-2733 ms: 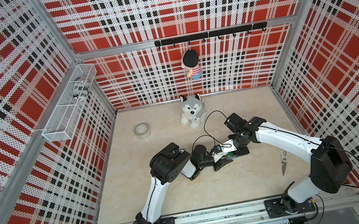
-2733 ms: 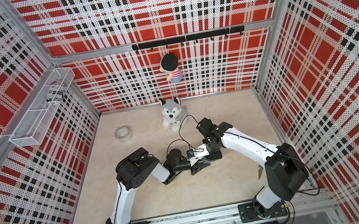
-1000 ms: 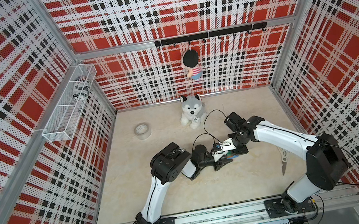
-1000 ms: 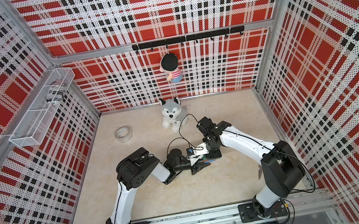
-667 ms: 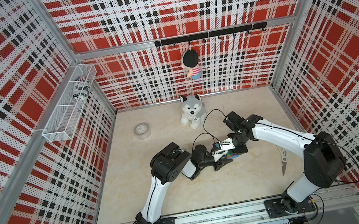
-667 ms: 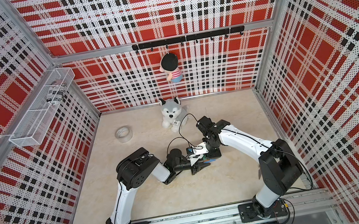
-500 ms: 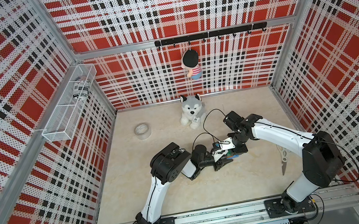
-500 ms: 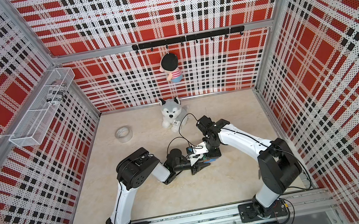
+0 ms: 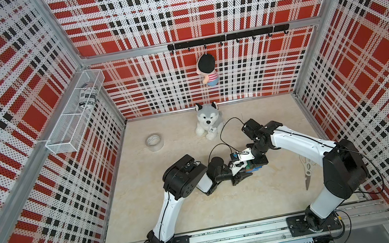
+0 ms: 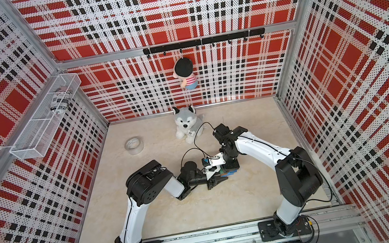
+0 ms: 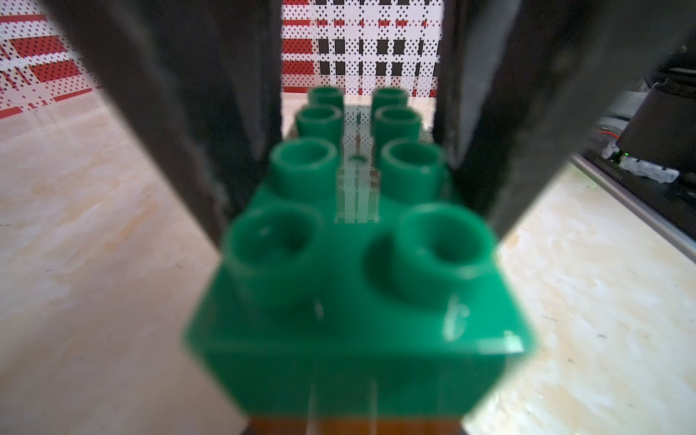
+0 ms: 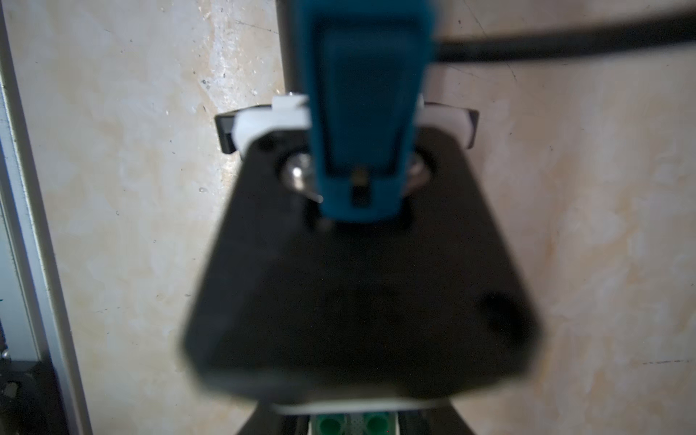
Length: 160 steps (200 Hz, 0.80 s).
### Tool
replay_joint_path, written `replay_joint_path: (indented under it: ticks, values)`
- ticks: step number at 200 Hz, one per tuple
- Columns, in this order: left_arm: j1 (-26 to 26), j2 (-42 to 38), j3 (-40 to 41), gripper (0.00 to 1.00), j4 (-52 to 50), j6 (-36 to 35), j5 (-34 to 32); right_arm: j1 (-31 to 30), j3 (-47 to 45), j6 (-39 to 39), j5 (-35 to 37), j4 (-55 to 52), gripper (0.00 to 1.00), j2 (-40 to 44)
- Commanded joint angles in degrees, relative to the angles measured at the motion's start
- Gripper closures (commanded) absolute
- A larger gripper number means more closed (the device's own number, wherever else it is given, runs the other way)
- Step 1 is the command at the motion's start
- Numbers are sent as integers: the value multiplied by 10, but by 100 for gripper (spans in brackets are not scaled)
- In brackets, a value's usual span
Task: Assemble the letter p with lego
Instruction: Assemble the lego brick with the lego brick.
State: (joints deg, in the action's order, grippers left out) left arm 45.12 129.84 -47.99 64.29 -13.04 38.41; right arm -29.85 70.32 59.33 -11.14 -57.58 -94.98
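My left jaws grasp the letter p (image 11: 357, 339) by its dark green top brick, mid-worktop (image 9: 229, 207); my right jaws hold it too, close beside them.

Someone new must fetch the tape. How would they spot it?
Find the husky plush by the back wall. The tape lies flat on the table to its left. It is the only ring, pale and hollow.

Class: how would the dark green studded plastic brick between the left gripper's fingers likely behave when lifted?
The dark green studded plastic brick looks rigid, with crisp moulded edges: probably no flex. Its glossy top hints at smooth sides that might slip. The orange brick beneath would likely rise with it.
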Motion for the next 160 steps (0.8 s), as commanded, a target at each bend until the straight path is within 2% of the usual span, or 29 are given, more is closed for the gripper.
replay_joint_path:
  ticks: [1,41,56,86,98,130,160]
  values:
    - [-7,53,19,100,-150,-30,-62,4,-44,-7,23,16,92,-72]
    - [-7,53,19,100,-152,-30,-66,6,-31,-17,17,22,73,-63]
    - [-7,52,19,100,-152,-30,-68,12,-26,-19,8,34,57,-41]
    - [-8,51,21,100,-151,-30,-71,33,-26,-18,-48,77,39,34]
    - [-7,48,22,100,-152,-29,-77,39,-29,-19,-71,93,28,72]
    - [-4,18,34,100,-151,-18,-87,47,-46,-31,-94,120,26,167]
    - [7,-63,62,100,-153,23,-99,47,-67,-88,-86,179,24,264]
